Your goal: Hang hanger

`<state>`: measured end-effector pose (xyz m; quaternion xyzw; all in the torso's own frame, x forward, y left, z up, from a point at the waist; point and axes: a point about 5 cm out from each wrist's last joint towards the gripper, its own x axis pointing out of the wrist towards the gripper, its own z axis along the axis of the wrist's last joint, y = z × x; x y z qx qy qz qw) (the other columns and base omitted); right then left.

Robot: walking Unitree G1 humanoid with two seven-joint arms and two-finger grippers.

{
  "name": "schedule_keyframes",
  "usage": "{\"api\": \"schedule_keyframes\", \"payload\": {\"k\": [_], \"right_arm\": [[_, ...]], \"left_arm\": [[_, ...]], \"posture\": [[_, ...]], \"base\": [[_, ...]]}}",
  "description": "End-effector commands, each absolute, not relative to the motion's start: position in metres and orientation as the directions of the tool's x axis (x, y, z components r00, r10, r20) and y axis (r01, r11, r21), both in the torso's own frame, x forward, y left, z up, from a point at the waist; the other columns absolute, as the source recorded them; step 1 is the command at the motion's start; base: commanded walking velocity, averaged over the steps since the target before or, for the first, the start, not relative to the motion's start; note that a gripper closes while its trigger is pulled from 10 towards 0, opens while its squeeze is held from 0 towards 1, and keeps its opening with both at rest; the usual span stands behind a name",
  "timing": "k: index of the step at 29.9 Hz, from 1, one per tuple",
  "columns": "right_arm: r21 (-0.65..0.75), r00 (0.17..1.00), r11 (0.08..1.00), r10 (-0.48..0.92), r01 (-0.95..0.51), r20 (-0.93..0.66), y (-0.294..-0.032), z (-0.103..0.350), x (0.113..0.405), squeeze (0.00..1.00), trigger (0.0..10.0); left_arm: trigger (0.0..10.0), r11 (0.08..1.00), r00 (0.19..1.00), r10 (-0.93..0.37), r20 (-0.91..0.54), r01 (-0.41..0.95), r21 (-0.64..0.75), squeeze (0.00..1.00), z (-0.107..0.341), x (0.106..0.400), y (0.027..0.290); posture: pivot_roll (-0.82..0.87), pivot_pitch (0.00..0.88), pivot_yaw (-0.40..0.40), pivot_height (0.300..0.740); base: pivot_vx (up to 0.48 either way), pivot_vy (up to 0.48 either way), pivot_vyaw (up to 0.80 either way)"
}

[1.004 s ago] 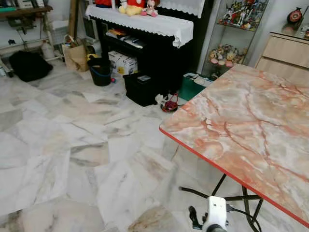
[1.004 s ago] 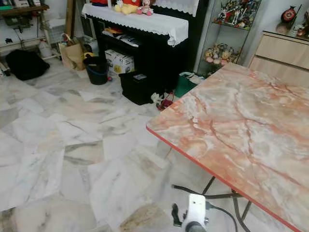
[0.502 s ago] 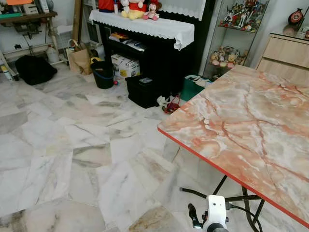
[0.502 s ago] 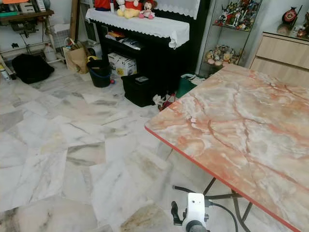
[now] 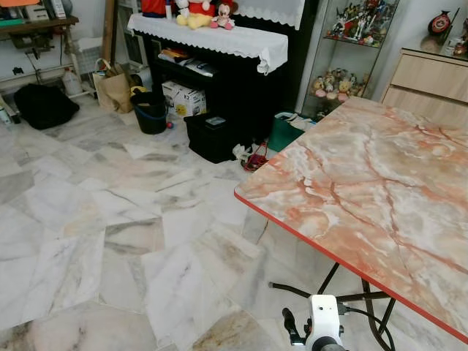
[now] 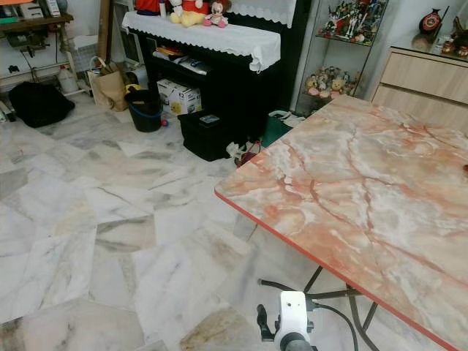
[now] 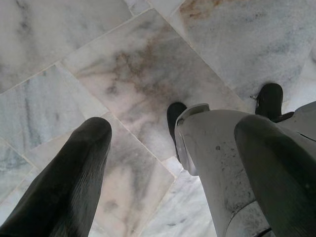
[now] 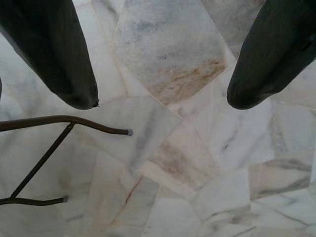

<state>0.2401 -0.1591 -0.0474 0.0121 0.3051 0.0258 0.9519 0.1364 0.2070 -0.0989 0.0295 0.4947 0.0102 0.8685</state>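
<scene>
We see no hanger to bear on; both our left gripper (image 7: 173,163) and right gripper (image 8: 160,74) hang wide-fingered and empty over the grey-veined marble floor (image 5: 110,219), beside the pink marble-patterned counter (image 5: 365,190).

No writing, label, brand or number can be read anywhere. The cardboard box (image 5: 184,99) under the black shelf at the upper middle carries dark print, too small and blurred to read.
</scene>
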Motion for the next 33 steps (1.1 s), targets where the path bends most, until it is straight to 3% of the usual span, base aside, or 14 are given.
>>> {"api": "schedule_keyframes", "payload": {"k": [1,7,10,12,13,15,20,24,28,33], "right_arm": [[0.045,0.812,0.999,0.045,-0.023,-0.582,-0.16,-0.049,0.238,0.0,10.0],[0.031,0.816,0.994,0.101,-0.101,-0.569,-0.157,-0.047,0.24,0.0,10.0],[-0.126,0.846,0.975,0.093,-0.185,-0.524,-0.157,-0.041,0.245,0.0,10.0],[-0.128,0.85,0.973,0.101,-0.194,-0.517,-0.156,-0.04,0.246,0.0,10.0],[-0.085,0.924,0.977,0.154,-0.195,-0.351,-0.166,-0.027,0.239,0.0,10.0],[-0.087,0.97,0.971,0.209,-0.221,-0.126,-0.18,-0.005,0.223,0.0,10.0],[-0.127,0.965,0.957,0.261,-0.26,-0.013,-0.184,0.015,0.217,0.0,10.0],[-0.186,0.964,0.96,0.234,-0.208,0.125,-0.177,0.064,0.23,0.0,10.0],[-0.162,0.978,0.977,0.16,-0.138,0.131,-0.183,0.074,0.228,0.0,10.0],[-0.061,0.993,0.996,0.064,-0.071,-0.103,-0.193,0.038,0.216,0.0,10.0]], "left_arm": [[10.0,0.997,0.49,0.043,-0.871,0.032,0.067,0.0,-0.101,0.132,0.208],[10.0,0.998,0.495,0.04,-0.868,0.03,0.063,0.0,-0.1,0.133,0.207],[10.0,0.998,0.495,0.042,-0.868,0.028,0.064,0.0,-0.1,0.132,0.208],[10.0,0.997,0.491,0.041,-0.87,0.032,0.065,0.0,-0.1,0.132,0.208],[10.0,0.997,0.489,0.04,-0.871,0.035,0.065,0.0,-0.101,0.132,0.208],[10.0,0.997,0.488,0.039,-0.872,0.037,0.065,0.0,-0.101,0.132,0.207],[10.0,0.998,0.496,0.039,-0.868,0.031,0.063,0.0,-0.1,0.134,0.208],[10.0,0.997,0.495,0.042,-0.868,0.029,0.065,0.0,-0.1,0.134,0.209],[10.0,0.997,0.495,0.042,-0.868,0.03,0.066,0.0,-0.1,0.134,0.208],[10.0,0.998,0.497,0.04,-0.867,0.028,0.061,0.0,-0.1,0.135,0.207]], "posture": [[0.07,0.0,-0.034,0.74],[0.07,0.0,-0.041,0.74],[0.06,0.0,-0.036,0.74],[0.06,0.0,-0.035,0.74],[0.06,0.0,-0.035,0.74],[0.06,0.0,-0.036,0.74],[0.07,0.009,-0.037,0.74],[0.06,0.015,-0.036,0.74],[0.06,0.019,-0.036,0.74],[0.06,0.025,-0.039,0.74]], "base": [[0.0,0.0,0.0],[0.0,0.0,0.0],[0.0,0.0,0.0],[0.0,0.0,0.0],[0.0,0.0,0.0],[0.0,0.0,0.0],[0.0,0.0,0.0],[0.0,0.0,0.0],[0.0,0.0,0.0],[0.0,0.0,0.0]]}}
